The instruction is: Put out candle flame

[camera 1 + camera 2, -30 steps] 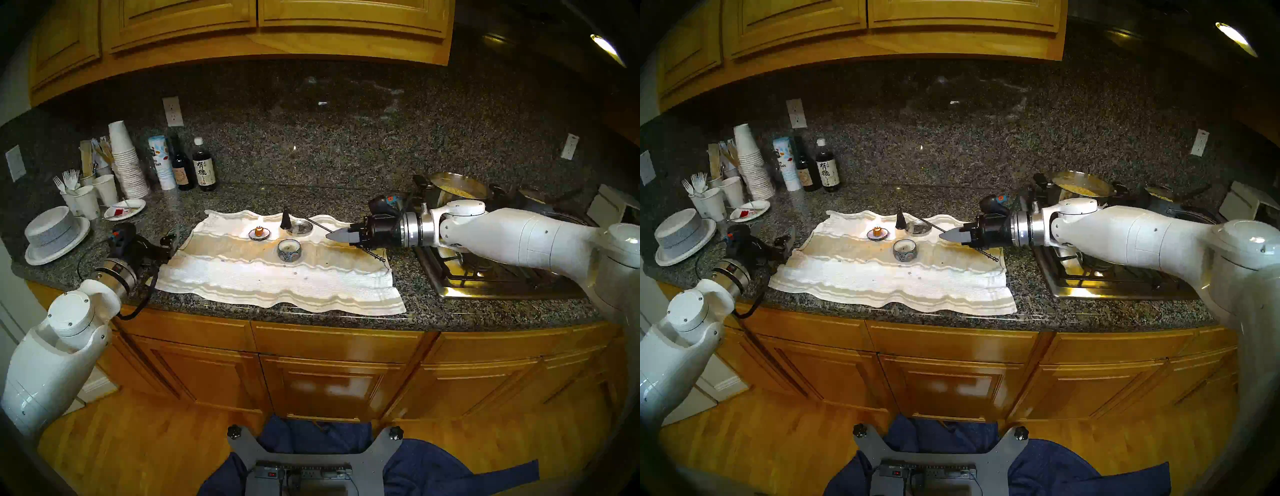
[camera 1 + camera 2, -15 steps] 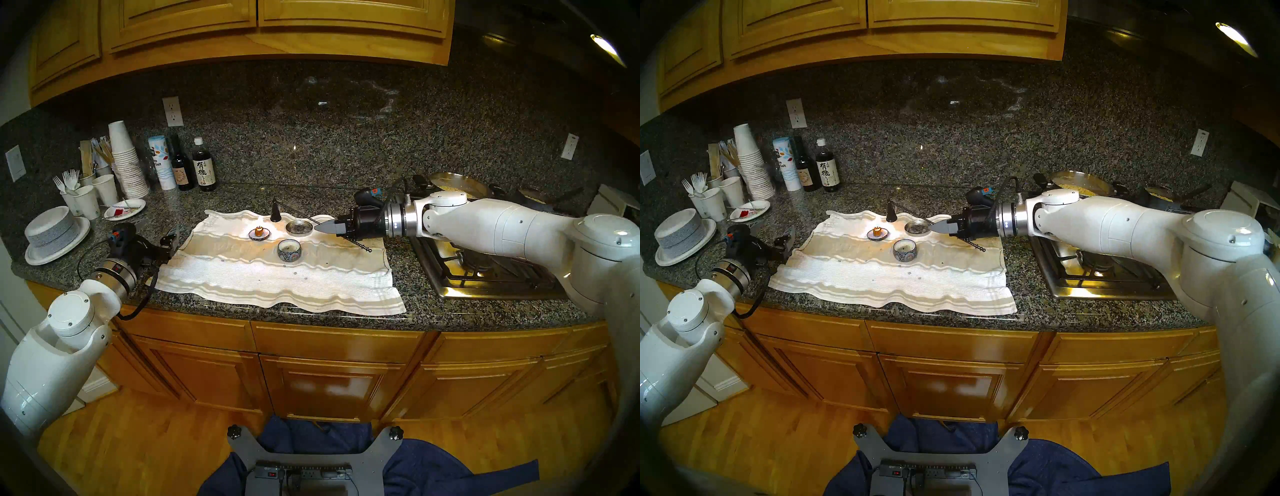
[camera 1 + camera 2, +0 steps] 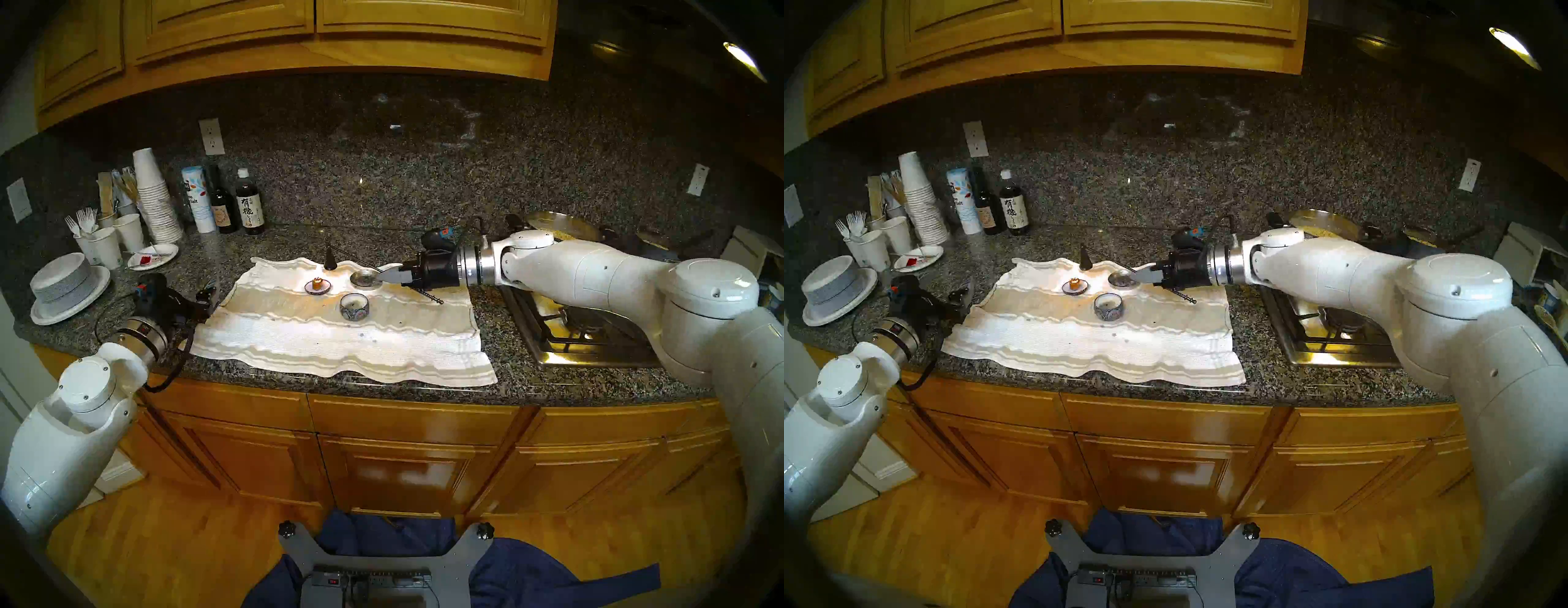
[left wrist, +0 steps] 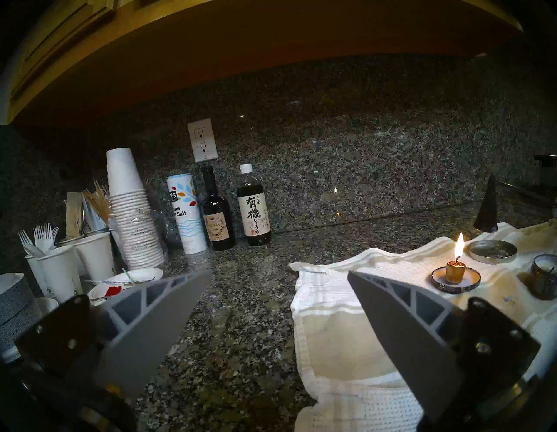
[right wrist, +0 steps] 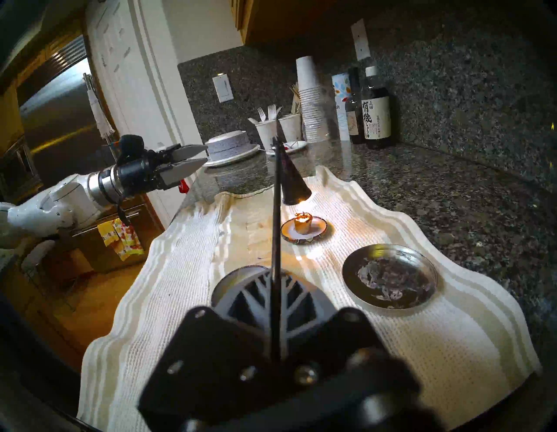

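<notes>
My right end effector (image 3: 388,276) is clamped on the thin rod of the candle snuffer (image 3: 329,260), whose black cone hangs just beyond the lit candle (image 3: 317,283), above and apart from the flame. That candle stands in a small dish (image 3: 318,289) on the white towel (image 3: 339,339) covering the table (image 3: 551,382). My left end effector (image 4: 280,289) is spread wide, empty, at the towel's left edge.

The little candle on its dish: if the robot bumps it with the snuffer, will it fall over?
Probably not easily. The candle is short and stubby, so it likely resists tipping. It looks light, though, and its shallow dish rests on wrinkled cloth, so a knock might slide or tilt it, perhaps spilling wax.
</notes>
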`<state>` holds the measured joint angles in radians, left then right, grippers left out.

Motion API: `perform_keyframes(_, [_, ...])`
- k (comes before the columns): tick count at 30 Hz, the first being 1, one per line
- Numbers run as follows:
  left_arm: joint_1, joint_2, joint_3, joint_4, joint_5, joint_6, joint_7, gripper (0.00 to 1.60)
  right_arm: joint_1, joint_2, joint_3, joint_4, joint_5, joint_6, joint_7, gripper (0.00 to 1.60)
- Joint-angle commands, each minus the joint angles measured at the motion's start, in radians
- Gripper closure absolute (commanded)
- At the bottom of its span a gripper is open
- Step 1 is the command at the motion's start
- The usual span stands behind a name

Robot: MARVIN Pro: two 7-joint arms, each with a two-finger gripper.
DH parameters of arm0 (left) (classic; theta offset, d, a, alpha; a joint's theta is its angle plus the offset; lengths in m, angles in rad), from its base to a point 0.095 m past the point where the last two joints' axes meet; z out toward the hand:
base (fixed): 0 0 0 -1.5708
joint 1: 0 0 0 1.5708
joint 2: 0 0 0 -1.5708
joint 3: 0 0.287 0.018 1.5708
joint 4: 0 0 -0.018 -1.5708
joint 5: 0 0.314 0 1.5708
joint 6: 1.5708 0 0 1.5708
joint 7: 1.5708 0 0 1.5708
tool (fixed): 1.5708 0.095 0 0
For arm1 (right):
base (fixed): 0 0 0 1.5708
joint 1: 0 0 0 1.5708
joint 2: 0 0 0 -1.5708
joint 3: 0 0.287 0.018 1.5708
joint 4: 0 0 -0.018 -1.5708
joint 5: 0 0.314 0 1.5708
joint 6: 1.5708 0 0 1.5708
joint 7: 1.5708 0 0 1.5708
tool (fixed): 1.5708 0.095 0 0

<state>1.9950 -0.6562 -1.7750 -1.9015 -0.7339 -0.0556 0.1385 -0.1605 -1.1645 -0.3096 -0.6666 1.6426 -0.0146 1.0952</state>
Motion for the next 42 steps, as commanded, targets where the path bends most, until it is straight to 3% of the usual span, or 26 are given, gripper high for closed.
perform_keyframes(1, [-0.020,0.007,-0.023,-0.016,0.001,-0.012,0.002,0.00,0.008,-0.094,0.025,0.110,0.017,0.010,0.053,1.60])
perform_keyframes(24, [-0.020,0.007,-0.023,-0.016,0.001,-0.012,0.002,0.00,-0.031,-0.258,0.033,0.384,0.018,0.038,0.168,1.60])
perform_keyframes(42, [-0.020,0.007,-0.023,-0.016,0.001,-0.012,0.002,0.00,-0.061,-0.310,0.024,0.496,0.009,0.070,0.208,1.60])
